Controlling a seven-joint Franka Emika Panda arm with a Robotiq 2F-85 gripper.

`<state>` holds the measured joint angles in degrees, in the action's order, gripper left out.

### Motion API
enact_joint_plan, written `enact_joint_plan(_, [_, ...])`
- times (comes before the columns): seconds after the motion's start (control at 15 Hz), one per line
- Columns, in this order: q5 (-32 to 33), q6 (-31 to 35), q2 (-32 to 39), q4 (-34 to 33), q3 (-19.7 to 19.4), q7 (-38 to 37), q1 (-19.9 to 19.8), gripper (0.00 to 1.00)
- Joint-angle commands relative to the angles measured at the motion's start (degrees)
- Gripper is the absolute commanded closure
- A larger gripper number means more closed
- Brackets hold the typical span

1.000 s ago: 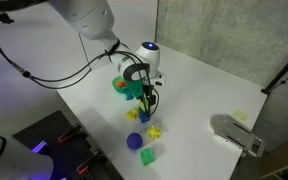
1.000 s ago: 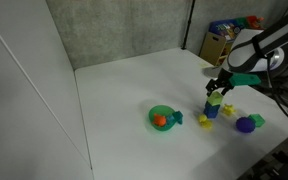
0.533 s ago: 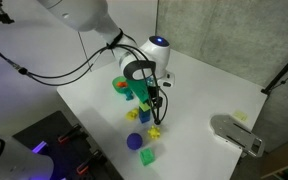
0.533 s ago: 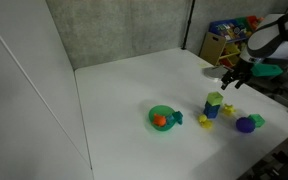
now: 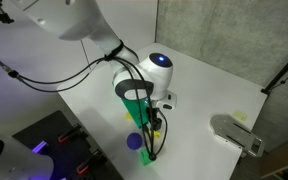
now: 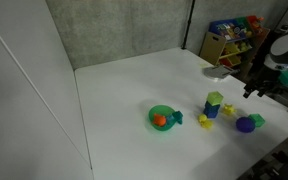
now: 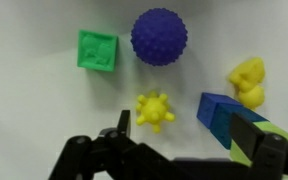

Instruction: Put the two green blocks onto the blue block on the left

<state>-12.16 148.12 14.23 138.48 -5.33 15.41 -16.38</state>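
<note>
Shows the gripper spread and empty at the bottom of the wrist view, places the loose green block at upper left beside the blue ball, up and left of that gripper, and the blue block at lower right.

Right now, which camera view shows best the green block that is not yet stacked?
The wrist view: the loose green block lies whole and unobstructed beside the blue ball. In an exterior view the arm's cables partly cover it; in an exterior view it is only a tiny patch.
</note>
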Motion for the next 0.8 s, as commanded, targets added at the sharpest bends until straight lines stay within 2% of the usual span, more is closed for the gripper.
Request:
enact_joint_plan(0.0, [0.5,4.5,-0.2,4.1,-2.3,2.7,-1.4,0.00])
enact_joint_plan(0.27, [2.0,10.0,3.4,6.4,-4.2,2.5,-2.4,0.00])
enact_joint_plan(0.47, [5.1,16.6,7.4,7.3,-5.6,0.9,-2.2,0.00])
enact_joint_plan(0.73, [7.6,23.0,13.2,6.2,-5.7,0.3,-3.5,0.00])
